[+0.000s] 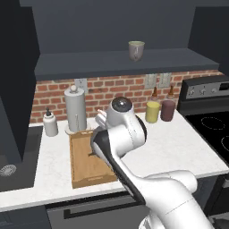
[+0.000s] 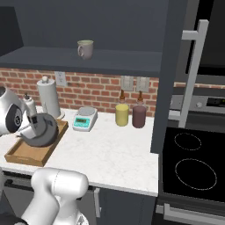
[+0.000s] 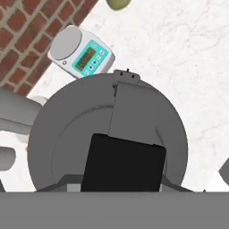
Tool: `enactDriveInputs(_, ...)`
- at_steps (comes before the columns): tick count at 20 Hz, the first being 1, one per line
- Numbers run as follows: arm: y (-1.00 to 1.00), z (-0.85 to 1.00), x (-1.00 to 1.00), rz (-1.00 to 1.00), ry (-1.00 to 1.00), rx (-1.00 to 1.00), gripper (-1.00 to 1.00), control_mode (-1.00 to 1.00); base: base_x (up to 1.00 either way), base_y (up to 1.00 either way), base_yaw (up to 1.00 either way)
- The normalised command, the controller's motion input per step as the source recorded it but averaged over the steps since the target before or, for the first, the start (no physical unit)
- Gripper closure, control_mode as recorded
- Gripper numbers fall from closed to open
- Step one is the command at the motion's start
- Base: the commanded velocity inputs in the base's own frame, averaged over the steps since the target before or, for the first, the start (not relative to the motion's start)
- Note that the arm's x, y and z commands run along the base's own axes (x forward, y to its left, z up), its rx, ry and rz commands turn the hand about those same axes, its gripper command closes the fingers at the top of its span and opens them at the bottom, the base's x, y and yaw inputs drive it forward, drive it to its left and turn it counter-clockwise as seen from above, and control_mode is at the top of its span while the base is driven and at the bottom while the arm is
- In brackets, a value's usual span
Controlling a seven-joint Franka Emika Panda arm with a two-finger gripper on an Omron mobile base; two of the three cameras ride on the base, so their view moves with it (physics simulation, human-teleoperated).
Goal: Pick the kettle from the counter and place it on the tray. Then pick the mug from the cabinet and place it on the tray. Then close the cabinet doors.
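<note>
The white arm rises from its base, bends at a dark elbow joint and reaches forward and down over the left part of the counter [image 2: 110, 154]. Its gripper [image 2: 34, 124] points downward, fingers clamped on the kettle [image 2: 43, 132] by its handle.

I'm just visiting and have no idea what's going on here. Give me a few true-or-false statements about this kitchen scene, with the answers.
1. The kettle is at the tray. True.
2. The mug sits on the tray. False: it stands on the cabinet shelf.
3. A kitchen scale rests on the counter. True.
4. The cabinet doors are closed. False: they stand open.
5. The yellow canister lies on its side. False: it stands upright by the maroon canister.
</note>
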Motion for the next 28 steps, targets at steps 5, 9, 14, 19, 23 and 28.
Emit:
enactDriveInputs(5,0.21,0.0,0.56,-0.05,0.03,0.0,1.0,-1.0,0.0,0.0,0.0)
enactDriveInputs(9,0.14,-0.09,0.53,0.0,0.22,0.0,1.0,-1.0,0.0,0.0,0.0)
enactDriveInputs(14,0.2,-0.16,0.44,0.02,0.21,0.0,1.0,-1.0,0.0,0.0,0.0)
enactDriveInputs(19,0.29,-0.21,0.35,0.04,0.04,0.0,1.0,-1.0,0.0,0.0,0.0)
enactDriveInputs(23,0.24,-0.18,0.3,0.04,0.0,0.0,1.0,-1.0,0.0,0.0,0.0)
enactDriveInputs(28,0.04,-0.14,0.28,0.03,0.0,0.0,1.0,-1.0,0.0,0.0,0.0)
